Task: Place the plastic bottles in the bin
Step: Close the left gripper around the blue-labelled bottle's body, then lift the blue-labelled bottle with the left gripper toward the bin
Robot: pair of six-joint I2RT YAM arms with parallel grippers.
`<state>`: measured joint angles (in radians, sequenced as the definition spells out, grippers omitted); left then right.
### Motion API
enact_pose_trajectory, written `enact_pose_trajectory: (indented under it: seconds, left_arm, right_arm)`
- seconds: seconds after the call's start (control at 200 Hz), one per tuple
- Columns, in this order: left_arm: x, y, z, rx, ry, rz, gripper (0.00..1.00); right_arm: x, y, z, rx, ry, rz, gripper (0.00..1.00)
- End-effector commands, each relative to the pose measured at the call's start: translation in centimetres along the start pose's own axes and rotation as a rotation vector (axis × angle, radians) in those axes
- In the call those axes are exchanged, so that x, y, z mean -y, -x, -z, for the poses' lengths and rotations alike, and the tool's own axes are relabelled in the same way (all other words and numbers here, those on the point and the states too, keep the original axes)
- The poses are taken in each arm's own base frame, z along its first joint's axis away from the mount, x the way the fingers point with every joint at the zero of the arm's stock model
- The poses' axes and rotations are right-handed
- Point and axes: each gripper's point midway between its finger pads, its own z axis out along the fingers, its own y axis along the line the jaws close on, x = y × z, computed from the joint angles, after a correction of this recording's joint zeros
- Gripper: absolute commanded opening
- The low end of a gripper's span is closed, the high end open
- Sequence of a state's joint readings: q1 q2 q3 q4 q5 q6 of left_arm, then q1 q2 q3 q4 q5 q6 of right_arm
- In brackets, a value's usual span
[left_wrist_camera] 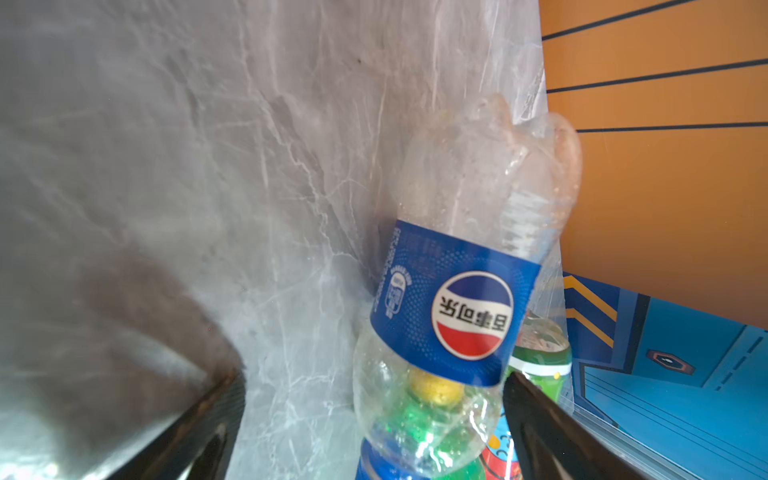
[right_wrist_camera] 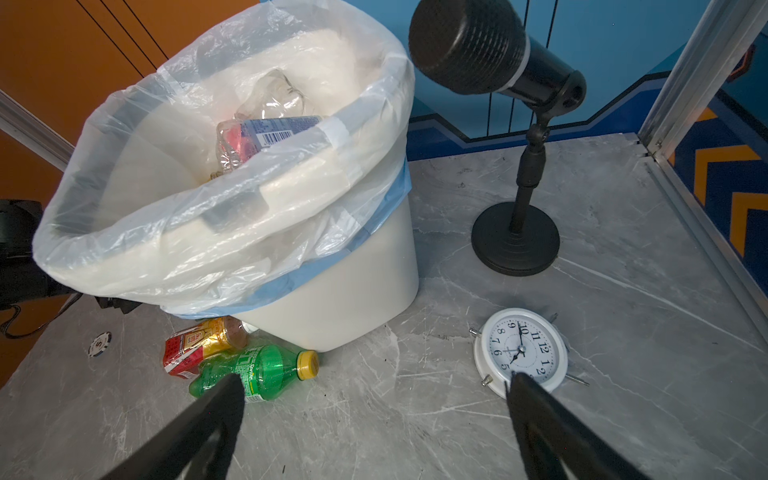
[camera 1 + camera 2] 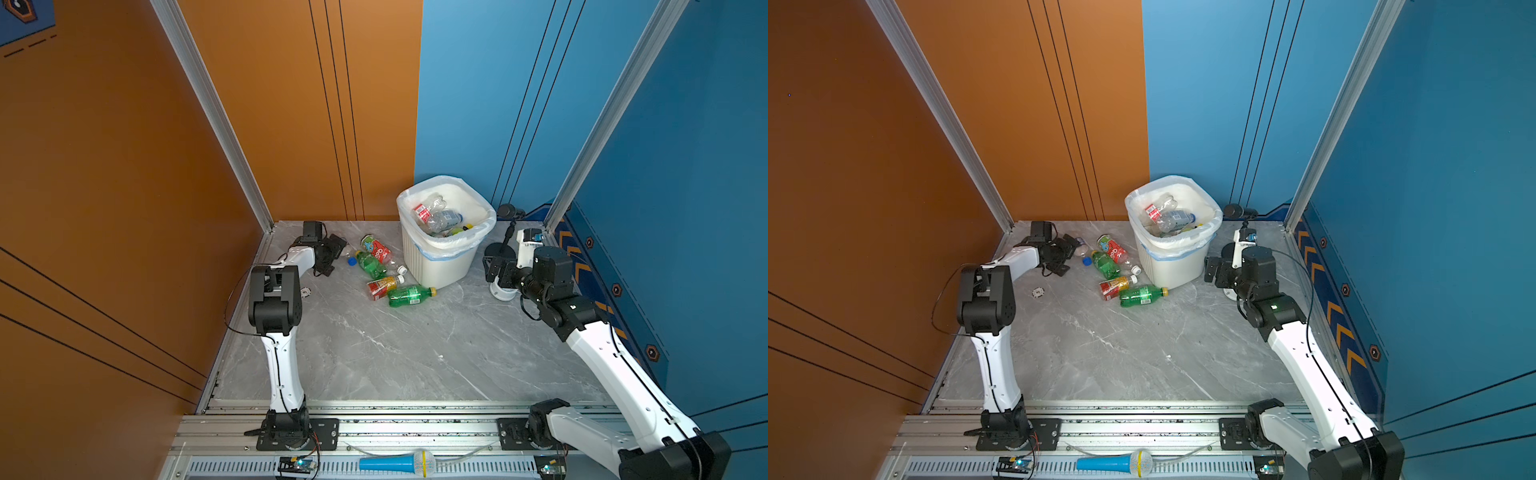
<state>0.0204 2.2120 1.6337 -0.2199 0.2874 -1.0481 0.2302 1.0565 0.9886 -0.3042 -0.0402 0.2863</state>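
At the far edge of the grey marble-patterned bench [image 3: 395,353], a little right of its middle, the white ribbed plastic bin [image 3: 440,266] with its translucent bag liner is standing upright. Several clear and red-labelled plastic bottles [image 3: 436,216] are lying heaped inside it. Just left of the bin, more are lying on their sides in a loose cluster: a red-labelled bottle [image 3: 376,249], a plain green bottle [image 3: 371,266] touching it, a brown-tinted bottle with a red and yellow label [image 3: 382,286], and a green bottle with a yellow cap [image 3: 409,295] whose cap is resting just beside the bin's foot. Toward the far left corner, the left gripper [image 3: 338,257] is reaching low over the bench with its fingers spread wide and released. A clear bottle with a blue label [image 1: 453,299] is lying between them, close against one finger [image 1: 540,415] and well clear of the other; whether that near finger is touching it I cannot tell. Near the right edge, the right gripper [image 3: 490,266] is hovering beside the bin, its fingers likewise spread apart and gripping nothing. Beneath it a white round alarm clock [image 2: 519,349] is lying face up. A black round-based microphone stand [image 2: 515,237] is standing between the bin and the far right corner. A small white poker chip [image 3: 305,292] is lying near the left edge.
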Motion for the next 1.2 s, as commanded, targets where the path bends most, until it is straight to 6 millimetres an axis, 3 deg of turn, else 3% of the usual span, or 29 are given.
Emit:
enact_pose_trajectory:
  seconds: [0.0,0.265,0.401,0.526,0.546,0.721,0.966,1.081,1.192]
  left_arm:
    - [-1.8,-1.1,-1.9,-0.074,0.058,-0.018,0.98]
    - [-0.7,-1.5,-3.0,-0.122,0.074,-0.086,0.96]
    - [-1.3,-1.5,-3.3,-0.148,0.115,-0.122,0.88]
    - [-2.1,-1.7,-3.6,-0.170,0.169,-0.151,0.87]
    - [-2.1,-1.7,-3.6,-0.172,0.175,-0.156,0.83]
    - [-3.0,-2.2,-3.7,-0.206,0.271,-0.213,0.79]
    - [-4.0,-3.0,-3.5,-0.235,0.327,-0.243,0.57]
    - [-3.6,-3.1,-2.7,-0.231,0.321,-0.262,0.47]
    - [-2.2,-3.3,-1.2,-0.215,0.302,-0.293,0.46]
  right_arm:
    - [0.1,-0.2,0.2,-0.002,0.012,-0.008,1.00]
    - [0.1,0.0,0.1,0.005,0.012,-0.019,1.00]
    - [0.2,0.1,0.1,0.005,0.015,-0.024,1.00]
    - [0.1,0.2,0.2,0.010,0.020,-0.026,1.00]
    - [0.2,0.2,0.2,0.010,0.019,-0.027,1.00]
    - [0.2,0.6,0.5,0.027,0.029,-0.038,1.00]
    - [0.5,1.3,1.2,0.061,0.041,-0.066,1.00]
    - [0.7,1.6,1.4,0.073,0.046,-0.077,1.00]
    - [0.8,1.6,1.4,0.073,0.053,-0.090,1.00]
